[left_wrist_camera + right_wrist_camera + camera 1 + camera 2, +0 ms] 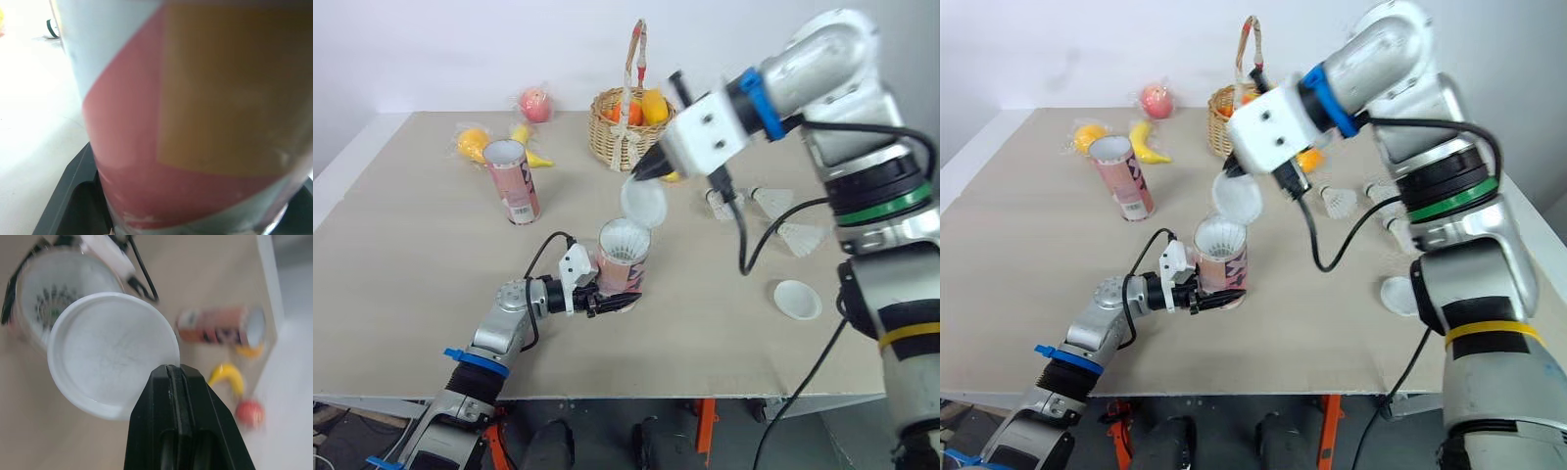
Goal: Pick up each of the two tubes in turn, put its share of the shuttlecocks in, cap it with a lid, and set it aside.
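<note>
A pink tube [624, 262] stands upright mid-table with shuttlecock feathers showing in its open mouth. My left gripper [607, 302] is shut on its lower part, and the tube's wall [195, 122] looms close in the left wrist view. My right gripper [644, 172] is shut on the rim of a white lid [643, 205], held tilted just above the tube's mouth; the lid [112, 352] hangs over the tube's opening [63, 303]. A second open pink tube [513, 180] stands upright farther back on the left. Loose shuttlecocks [773, 202] lie at the right, and another white lid [798, 299] rests nearer the front.
A wicker basket [628, 121] of fruit stands at the back centre, close behind my right arm. A bagged orange [474, 143], a banana [530, 147] and a red fruit [535, 104] lie at the back left. The table's front edge [607, 397] runs just below my left arm.
</note>
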### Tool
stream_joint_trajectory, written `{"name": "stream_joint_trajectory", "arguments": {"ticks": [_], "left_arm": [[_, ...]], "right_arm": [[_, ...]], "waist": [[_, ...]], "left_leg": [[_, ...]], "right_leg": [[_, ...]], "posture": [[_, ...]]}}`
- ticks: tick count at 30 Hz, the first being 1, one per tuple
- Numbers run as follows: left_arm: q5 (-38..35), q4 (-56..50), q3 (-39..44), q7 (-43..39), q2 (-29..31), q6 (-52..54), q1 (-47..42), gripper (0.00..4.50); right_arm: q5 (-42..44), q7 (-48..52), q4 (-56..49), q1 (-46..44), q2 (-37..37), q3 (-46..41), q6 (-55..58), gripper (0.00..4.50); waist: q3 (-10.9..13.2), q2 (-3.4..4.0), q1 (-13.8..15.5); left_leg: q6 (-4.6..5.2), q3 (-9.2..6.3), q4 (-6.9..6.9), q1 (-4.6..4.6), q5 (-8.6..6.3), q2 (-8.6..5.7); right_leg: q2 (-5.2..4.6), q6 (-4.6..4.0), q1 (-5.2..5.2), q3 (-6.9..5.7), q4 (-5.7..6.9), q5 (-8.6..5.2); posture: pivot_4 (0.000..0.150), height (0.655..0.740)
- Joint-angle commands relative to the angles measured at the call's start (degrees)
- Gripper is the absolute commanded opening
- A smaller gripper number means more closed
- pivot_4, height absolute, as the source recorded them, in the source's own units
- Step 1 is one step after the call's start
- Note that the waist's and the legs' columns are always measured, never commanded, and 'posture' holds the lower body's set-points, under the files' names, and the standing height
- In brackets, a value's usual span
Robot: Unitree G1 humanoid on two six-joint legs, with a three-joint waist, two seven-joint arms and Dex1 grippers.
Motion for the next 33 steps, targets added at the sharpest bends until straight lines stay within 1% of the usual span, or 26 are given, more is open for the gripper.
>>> {"name": "stream_joint_trajectory", "arguments": {"ticks": [1,4,8,9,11,13,16,19,25,27,28,29,31,33], "left_arm": [[1.65,2.67,-0.50,0.80,0.91,1.89,2.12,2.92],[1.63,2.49,-0.44,0.93,0.86,1.96,2.27,2.92],[1.62,2.56,-0.59,1.04,0.64,1.93,2.54,2.92],[1.63,2.55,-0.66,1.08,0.58,1.91,2.58,2.92],[1.62,2.28,-0.78,1.16,0.54,2.03,2.75,2.92],[1.54,2.03,-0.81,1.16,0.62,2.26,2.85,2.92],[1.46,1.65,-0.83,1.08,0.87,2.60,2.99,2.92],[1.48,1.33,-0.89,0.91,1.26,2.87,3.17,2.92],[1.60,1.60,-1.02,0.88,1.30,2.80,2.88,2.92],[1.67,1.73,-1.04,0.91,1.22,2.69,2.76,2.92],[1.70,1.85,-1.06,0.94,1.16,2.63,2.70,2.92],[1.72,1.87,-1.08,0.96,1.14,2.59,2.72,2.92],[1.77,1.86,-1.14,1.01,1.10,2.53,2.80,2.92],[1.80,1.91,-1.18,1.07,1.04,2.47,2.87,2.92]], "right_arm": [[3.11,2.51,0.33,-2.81,-3.16,-3.70,2.73,0.09],[2.99,2.51,1.77,-0.64,-6.53,-4.13,4.92,0.09],[0.94,2.03,1.62,10.06,-9.44,-2.69,8.85,0.09],[0.69,1.83,1.15,11.82,-9.72,-2.58,9.45,0.09],[0.11,0.23,-0.57,19.25,-10.18,-2.23,11.89,0.09],[0.00,-1.46,-2.11,24.04,-9.65,-2.52,15.34,0.09],[-1.23,-3.27,-2.82,27.92,-9.05,-2.30,16.51,0.09],[-3.56,-5.09,-2.00,31.01,-8.08,-0.83,16.22,0.09],[-9.21,-6.70,2.21,30.42,-7.39,1.35,12.57,0.09],[-10.91,-6.87,3.74,29.79,-7.54,1.95,10.78,0.69],[-11.46,-6.98,4.53,29.47,-7.45,1.97,10.34,0.90],[-11.59,-6.63,4.95,29.18,-7.42,1.72,10.04,1.61],[-11.10,-6.39,5.24,28.24,-7.12,0.60,10.84,2.24],[-9.86,-6.14,5.13,26.78,-6.68,-0.90,13.15,3.22]], "waist": [[0.00,0.00,0.01],[-0.01,-0.02,0.04],[-0.17,-0.23,0.01],[-0.15,-0.20,-0.03],[-0.18,-0.06,-0.03],[-0.17,0.01,-0.03],[-0.22,0.17,-0.05],[-0.23,0.14,-0.05],[-0.23,0.15,-0.08],[-0.23,0.15,-0.08],[-0.23,0.15,-0.08],[-0.23,0.15,-0.08],[-0.23,0.15,-0.09],[-0.23,0.15,-0.12]], "left_leg": [[0.00,0.00,-0.05,0.03,0.00,0.00],[0.00,-0.04,-0.06,0.03,0.00,0.01],[0.00,0.00,-0.09,0.12,-0.01,0.00],[0.00,0.02,-0.12,0.15,-0.01,0.01],[0.00,0.16,-0.18,0.16,0.00,0.00],[0.00,0.14,-0.19,0.18,0.00,-0.01],[0.00,0.21,-0.27,0.18,0.00,-0.04],[0.00,0.19,-0.27,0.20,0.00,-0.05],[0.00,0.23,-0.27,0.25,0.00,-0.08],[0.00,0.23,-0.27,0.25,-0.01,-0.09],[0.00,0.23,-0.28,0.25,-0.01,-0.09],[0.00,0.23,-0.27,0.25,-0.01,-0.10],[0.00,0.23,-0.28,0.25,-0.01,-0.10],[0.00,0.23,-0.28,0.26,-0.01,-0.10]], "right_leg": [[0.00,-0.02,0.00,0.00,0.00,-0.01],[0.02,-0.04,0.02,-0.02,0.00,-0.04],[0.00,-0.03,0.13,0.01,-0.10,-0.04],[0.00,-0.02,0.17,0.02,-0.13,-0.03],[0.00,0.05,0.10,0.18,-0.13,0.01],[0.03,0.04,0.12,0.21,-0.13,0.00],[0.03,0.06,0.05,0.33,-0.12,0.00],[0.05,0.31,0.09,0.33,-0.12,-0.13],[0.05,0.38,0.13,0.38,-0.12,-0.16],[0.05,0.39,0.13,0.39,-0.12,-0.16],[0.05,0.40,0.13,0.40,-0.12,-0.17],[0.05,0.40,0.13,0.40,-0.12,-0.17],[0.05,0.40,0.13,0.40,-0.12,-0.17],[0.05,0.40,0.14,0.40,-0.12,-0.16]], "posture": [[0.150,0.7400],[0.150,0.7400],[0.150,0.7400],[0.150,0.7400],[0.150,0.7400],[0.150,0.7400],[0.150,0.7400],[0.150,0.7400],[0.150,0.7400],[0.150,0.7400],[0.150,0.7400],[0.150,0.7400],[0.150,0.7400],[0.150,0.7400]]}}
